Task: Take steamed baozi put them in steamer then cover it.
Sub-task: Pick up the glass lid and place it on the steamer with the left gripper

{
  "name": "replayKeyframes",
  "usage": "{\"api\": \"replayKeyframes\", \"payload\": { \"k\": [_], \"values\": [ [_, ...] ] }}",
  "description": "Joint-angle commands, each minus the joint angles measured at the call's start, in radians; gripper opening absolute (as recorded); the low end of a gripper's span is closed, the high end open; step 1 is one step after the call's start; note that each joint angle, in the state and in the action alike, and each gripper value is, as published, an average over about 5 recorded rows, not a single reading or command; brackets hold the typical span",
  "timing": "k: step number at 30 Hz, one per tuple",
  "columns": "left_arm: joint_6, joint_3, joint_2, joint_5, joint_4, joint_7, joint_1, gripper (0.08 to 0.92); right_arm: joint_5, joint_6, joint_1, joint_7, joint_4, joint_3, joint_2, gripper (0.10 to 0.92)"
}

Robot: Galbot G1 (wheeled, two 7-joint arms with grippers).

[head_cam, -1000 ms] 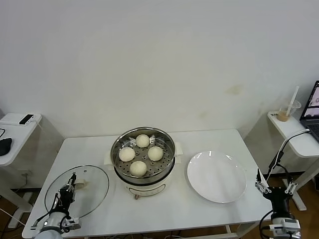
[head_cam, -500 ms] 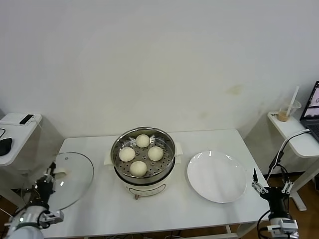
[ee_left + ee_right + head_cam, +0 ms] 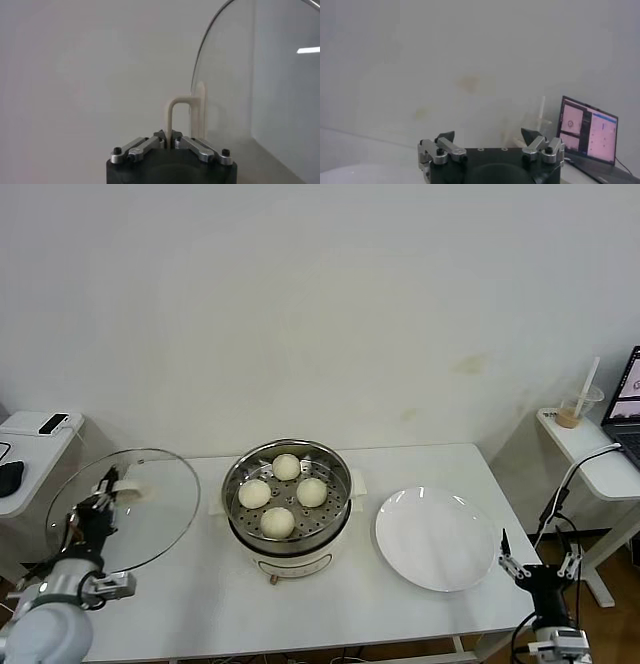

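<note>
Four buns (image 3: 279,494) sit inside the steamer (image 3: 288,529), which stands near the middle of the white table (image 3: 200,594): one at the back, one on the left, one on the right and one at the front, each resting on the perforated metal floor and close to its neighbours. The steamer is uncovered. Its glass lid (image 3: 150,519) is off the table, raised and tilted at the table's left edge, well apart from the steamer, with its metal rim showing as a bright ring. The left gripper (image 3: 100,506) holds the lid by the cream handle (image 3: 181,117); in the left wrist view the jaws are pressed together on the thin loop of that handle, and the clear pane stands upright just beside it against the pale wall. To the right of the steamer, near it but not touching, a round white plate (image 3: 470,559) lies flat on the table. The right gripper (image 3: 535,565) is held level, well above table height, by the table's right edge near the front corner, away from the plate, with its jaws spread wide and nothing between them; the right wrist view shows the same two fingers (image 3: 445,137) standing apart. Farther right, a side table (image 3: 585,454) carries a plastic cup (image 3: 575,409) with a straw and the edge of a laptop (image 3: 628,394).
</note>
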Motion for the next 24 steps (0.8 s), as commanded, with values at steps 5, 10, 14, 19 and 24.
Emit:
{"api": "replayKeyframes", "payload": {
  "k": [5,10,14,19,24],
  "values": [
    [0.184,0.426,-0.010,0.113,-0.047,0.194,-0.337,0.138,-0.066,0.001,0.022,0.000,-0.032,-0.049,0.028,0.823],
    [0.213,0.491,-0.080,0.224,-0.024,0.263,-0.392,0.138,-0.102,-0.006,0.051,0.002,-0.063,-0.097,0.047,0.823],
    [0.213,0.504,-0.159,0.297,0.012,0.283,-0.398,0.138,-0.141,-0.007,0.078,0.005,-0.095,-0.150,0.067,0.823],
    [0.209,0.503,-0.264,0.360,0.069,0.281,-0.415,0.138,-0.170,-0.008,0.095,0.006,-0.118,-0.203,0.074,0.823],
    [0.209,0.516,-0.350,0.379,0.124,0.260,-0.440,0.138,-0.177,-0.009,0.101,0.005,-0.129,-0.213,0.065,0.823]
  ]
}}
